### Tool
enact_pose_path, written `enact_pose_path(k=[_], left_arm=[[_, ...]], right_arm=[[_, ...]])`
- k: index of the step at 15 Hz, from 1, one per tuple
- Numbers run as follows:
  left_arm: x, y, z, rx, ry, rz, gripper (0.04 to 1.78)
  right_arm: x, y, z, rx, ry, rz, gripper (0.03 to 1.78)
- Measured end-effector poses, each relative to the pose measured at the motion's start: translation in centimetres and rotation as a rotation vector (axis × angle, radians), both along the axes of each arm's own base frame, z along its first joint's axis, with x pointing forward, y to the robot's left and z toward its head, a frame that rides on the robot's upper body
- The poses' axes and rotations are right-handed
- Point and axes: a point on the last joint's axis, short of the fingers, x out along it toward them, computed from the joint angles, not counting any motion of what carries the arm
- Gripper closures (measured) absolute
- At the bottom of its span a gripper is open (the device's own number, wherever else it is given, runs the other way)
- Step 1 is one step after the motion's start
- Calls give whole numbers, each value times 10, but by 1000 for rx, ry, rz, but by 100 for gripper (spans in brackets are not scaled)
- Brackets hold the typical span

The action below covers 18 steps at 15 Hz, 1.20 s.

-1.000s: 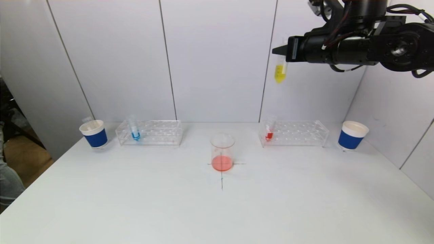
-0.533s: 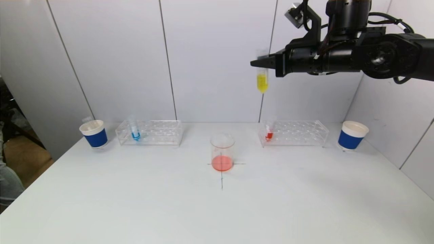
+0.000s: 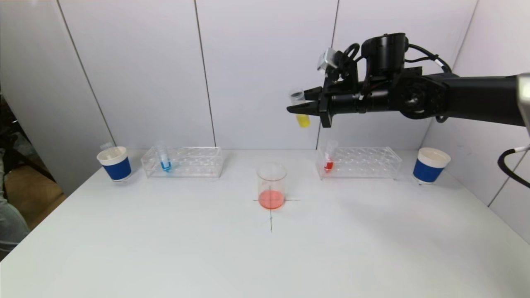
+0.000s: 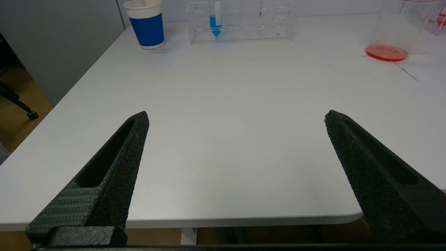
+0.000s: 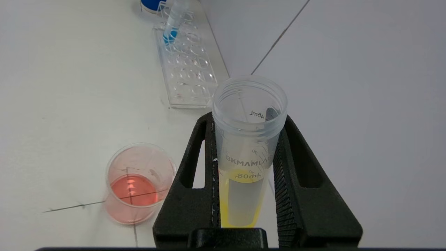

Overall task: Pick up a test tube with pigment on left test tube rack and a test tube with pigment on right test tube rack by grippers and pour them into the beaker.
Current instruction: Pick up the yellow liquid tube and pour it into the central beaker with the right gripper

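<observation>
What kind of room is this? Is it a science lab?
Probably a small lab practice table, not a full lab. A glass beaker holds pink liquid, clear test tube racks hold colored tubes, and the right gripper holds a yellow test tube in the air.

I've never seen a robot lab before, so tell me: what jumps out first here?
The right gripper, raised above the table, is clamped on a yellow tube, up and to the right of the beaker of red liquid at the table's middle. Behind the beaker, a blue tube stands in the left rack and a red tube in the right rack.
</observation>
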Motion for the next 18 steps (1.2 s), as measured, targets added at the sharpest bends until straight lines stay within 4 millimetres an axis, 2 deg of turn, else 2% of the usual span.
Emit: enact_pose_path(k=[10,18], left_arm=[[0,0,0,0,0,0,6],[0,0,0,0,0,0,6]], right_arm=[[25,35,-57,-100,-282,158,131],[30,45,-98,-147,-461,194,131]])
